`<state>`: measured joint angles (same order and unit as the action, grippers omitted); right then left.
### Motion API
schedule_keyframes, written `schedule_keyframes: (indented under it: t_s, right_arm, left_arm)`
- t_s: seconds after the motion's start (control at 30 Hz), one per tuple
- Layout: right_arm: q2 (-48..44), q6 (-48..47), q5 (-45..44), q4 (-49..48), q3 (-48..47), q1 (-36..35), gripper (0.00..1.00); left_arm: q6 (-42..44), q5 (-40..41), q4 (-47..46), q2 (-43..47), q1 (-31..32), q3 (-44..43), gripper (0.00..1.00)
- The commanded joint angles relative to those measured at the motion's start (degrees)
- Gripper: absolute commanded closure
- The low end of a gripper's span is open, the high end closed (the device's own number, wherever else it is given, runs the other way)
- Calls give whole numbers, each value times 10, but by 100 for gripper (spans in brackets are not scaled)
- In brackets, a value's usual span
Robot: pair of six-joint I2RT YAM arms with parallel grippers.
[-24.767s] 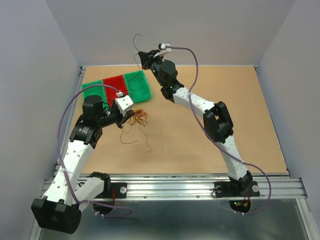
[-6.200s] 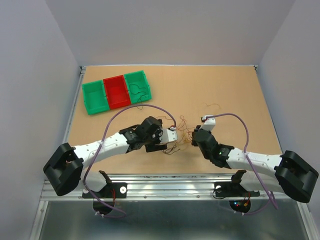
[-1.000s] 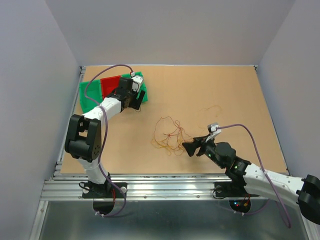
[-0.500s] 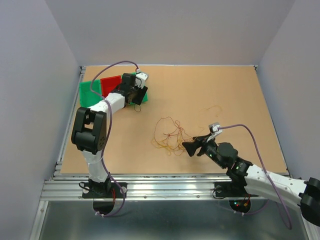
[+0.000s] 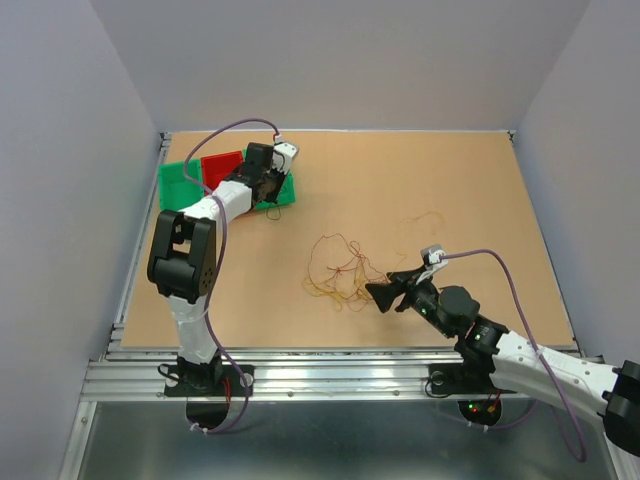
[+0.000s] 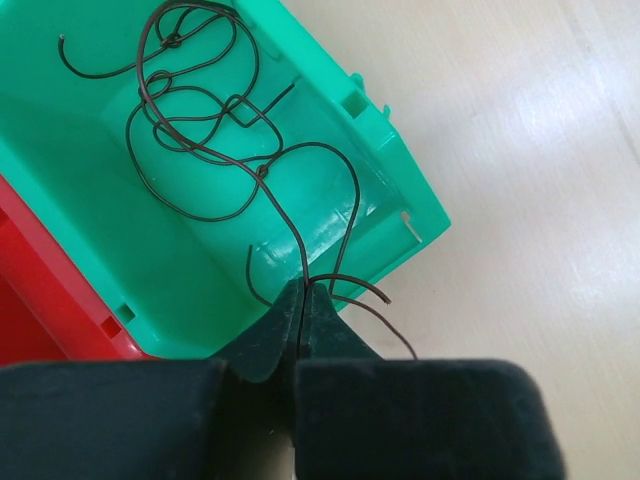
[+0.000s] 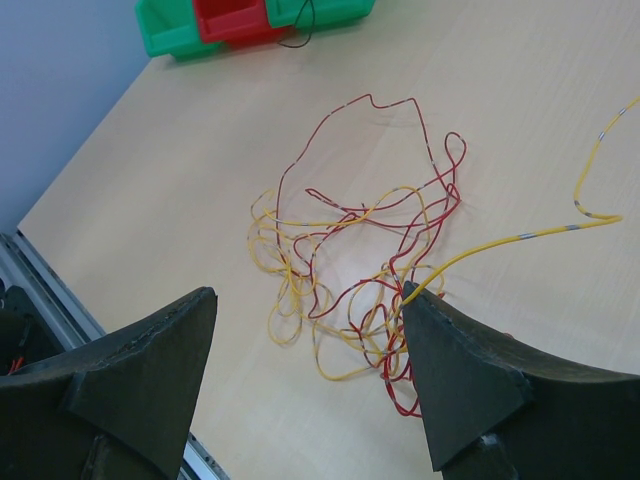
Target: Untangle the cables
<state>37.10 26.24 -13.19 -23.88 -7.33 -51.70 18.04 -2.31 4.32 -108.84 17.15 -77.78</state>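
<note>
A loose tangle of yellow and red cables [image 5: 338,270] [image 7: 350,270] lies mid-table. My right gripper [image 5: 378,292] [image 7: 308,292] hovers just near of it, open, nothing between its fingers; a yellow strand brushes the right fingertip [image 7: 412,296]. A thin dark cable [image 6: 200,150] lies coiled in the right-hand green bin [image 6: 385,160] [image 5: 287,192]. Its lower run drops into the seam of my left gripper [image 6: 303,288] [image 5: 268,185], which is shut on it at the bin's near wall. Two short dark ends stick out to the right of the tips.
A red bin [image 5: 218,165] [image 6: 25,290] and another green bin [image 5: 172,182] adjoin the first at the back left. A separate yellow strand [image 5: 425,218] [image 7: 592,190] lies right of the tangle. The metal rail [image 5: 340,365] runs along the table's near edge.
My left gripper has closed from wide open onto the dark cable at the green bin, shifting slightly right. The right arm and the tangle have barely moved.
</note>
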Motion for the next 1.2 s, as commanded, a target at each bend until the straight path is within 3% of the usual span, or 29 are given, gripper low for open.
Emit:
schedule_keyframes:
  t_s: [0.0, 0.27, 0.6, 1.0, 1.17]
  right_arm:
    - [-5, 1, 0, -7, 8, 1, 20]
    - [2, 2, 3, -7, 5, 1, 20]
    - [17, 4, 4, -9, -1, 1, 20]
    - [3, 6, 4, -6, 5, 1, 20]
    - [7, 9, 1, -6, 7, 1, 20]
  left_arm:
    - [-2, 10, 9, -9, -3, -34, 100]
    - [-13, 18, 22, -33, -7, -86, 100]
    - [-27, 137, 59, -159, -10, -250, 100]
    - [-31, 143, 61, -221, -10, -255, 100]
    - [-59, 91, 77, -225, -9, -259, 100]
